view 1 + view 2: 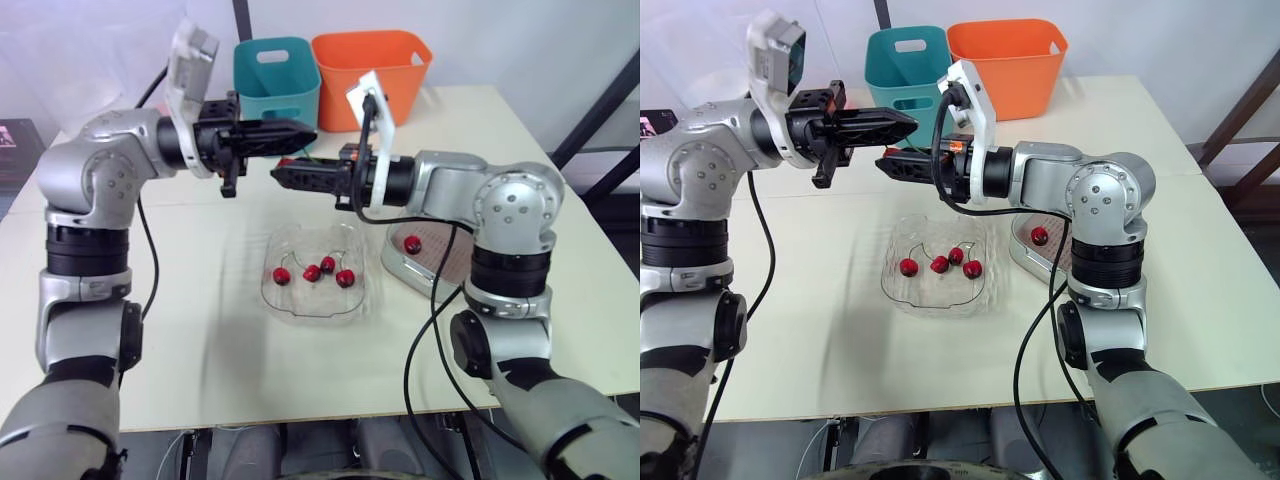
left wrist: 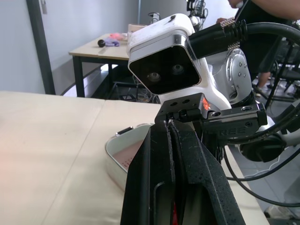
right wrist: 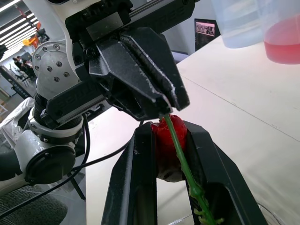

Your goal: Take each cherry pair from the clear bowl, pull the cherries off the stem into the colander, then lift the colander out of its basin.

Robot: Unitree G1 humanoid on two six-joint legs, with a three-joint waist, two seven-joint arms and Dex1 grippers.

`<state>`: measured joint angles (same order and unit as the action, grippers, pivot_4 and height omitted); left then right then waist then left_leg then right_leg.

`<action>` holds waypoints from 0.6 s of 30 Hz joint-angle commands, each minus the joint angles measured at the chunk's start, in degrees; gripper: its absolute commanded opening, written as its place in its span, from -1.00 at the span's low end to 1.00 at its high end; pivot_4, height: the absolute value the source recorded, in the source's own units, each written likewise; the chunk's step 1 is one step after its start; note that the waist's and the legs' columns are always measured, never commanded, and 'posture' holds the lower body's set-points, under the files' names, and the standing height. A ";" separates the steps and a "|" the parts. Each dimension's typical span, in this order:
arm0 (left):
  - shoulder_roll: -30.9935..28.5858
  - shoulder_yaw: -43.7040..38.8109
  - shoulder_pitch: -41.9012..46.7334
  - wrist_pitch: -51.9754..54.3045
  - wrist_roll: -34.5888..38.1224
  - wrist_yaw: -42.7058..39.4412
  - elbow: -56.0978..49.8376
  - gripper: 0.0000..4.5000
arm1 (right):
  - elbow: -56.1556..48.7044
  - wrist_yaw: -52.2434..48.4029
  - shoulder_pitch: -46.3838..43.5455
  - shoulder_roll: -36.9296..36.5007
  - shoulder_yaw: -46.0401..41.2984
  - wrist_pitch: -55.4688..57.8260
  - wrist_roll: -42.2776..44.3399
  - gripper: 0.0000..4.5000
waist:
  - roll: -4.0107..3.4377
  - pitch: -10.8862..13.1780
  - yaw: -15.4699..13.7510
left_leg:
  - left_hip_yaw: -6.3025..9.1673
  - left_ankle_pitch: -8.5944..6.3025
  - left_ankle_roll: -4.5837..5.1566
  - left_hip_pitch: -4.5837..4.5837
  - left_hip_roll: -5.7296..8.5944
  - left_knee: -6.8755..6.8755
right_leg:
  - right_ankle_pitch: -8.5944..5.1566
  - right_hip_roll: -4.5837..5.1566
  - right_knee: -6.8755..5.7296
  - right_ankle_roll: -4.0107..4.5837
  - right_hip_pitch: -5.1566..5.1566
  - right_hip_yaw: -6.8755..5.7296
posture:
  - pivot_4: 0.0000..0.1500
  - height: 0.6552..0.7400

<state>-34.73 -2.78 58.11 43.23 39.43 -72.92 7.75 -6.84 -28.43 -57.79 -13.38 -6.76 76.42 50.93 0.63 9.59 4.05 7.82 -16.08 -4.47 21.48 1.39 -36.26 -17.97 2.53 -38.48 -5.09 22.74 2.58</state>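
We had the right gripper [image 1: 283, 172] clamped on a cherry [image 3: 169, 131] and the left gripper [image 1: 305, 134] pinching its stem [image 3: 180, 161], raised above the bowl [image 1: 318, 316], colander [image 2: 133, 157] just beside, ready to pull them apart.

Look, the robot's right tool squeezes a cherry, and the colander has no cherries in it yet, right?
Not quite. The right tool does squeeze a cherry, but the colander is not empty. One red cherry already lies in it, as the left eye view shows.
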 commanded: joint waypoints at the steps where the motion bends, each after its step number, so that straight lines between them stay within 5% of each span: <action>1: -0.61 -1.49 0.60 -0.61 0.82 0.05 -1.28 -1.00 | -1.60 -0.12 -0.95 -0.05 0.39 -0.82 0.82 -0.81 | 0.00 0.00 0.00 | 0.00 0.00 0.00 0.00 0.00 0.00 | 0.00 0.00 0.00 0.00 0.00 0.00 | 1.00 1.00; 18: 0.02 -2.22 2.35 -1.00 1.09 0.37 1.05 -1.00 | -6.51 -1.03 5.73 -6.33 6.09 -0.91 -1.23 -0.81 | 0.00 0.00 -0.02 | 0.00 0.00 0.00 0.00 -0.01 0.00 | 0.00 -0.01 0.01 0.00 -0.01 0.00 | 1.00 1.00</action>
<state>-34.52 -3.18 58.97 43.21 39.45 -72.50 9.48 -11.92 -29.42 -51.29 -19.36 -0.37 75.70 49.66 0.63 9.59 4.03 7.82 -16.08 -4.46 21.48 1.38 -36.26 -17.97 2.53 -38.47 -5.08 22.73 2.58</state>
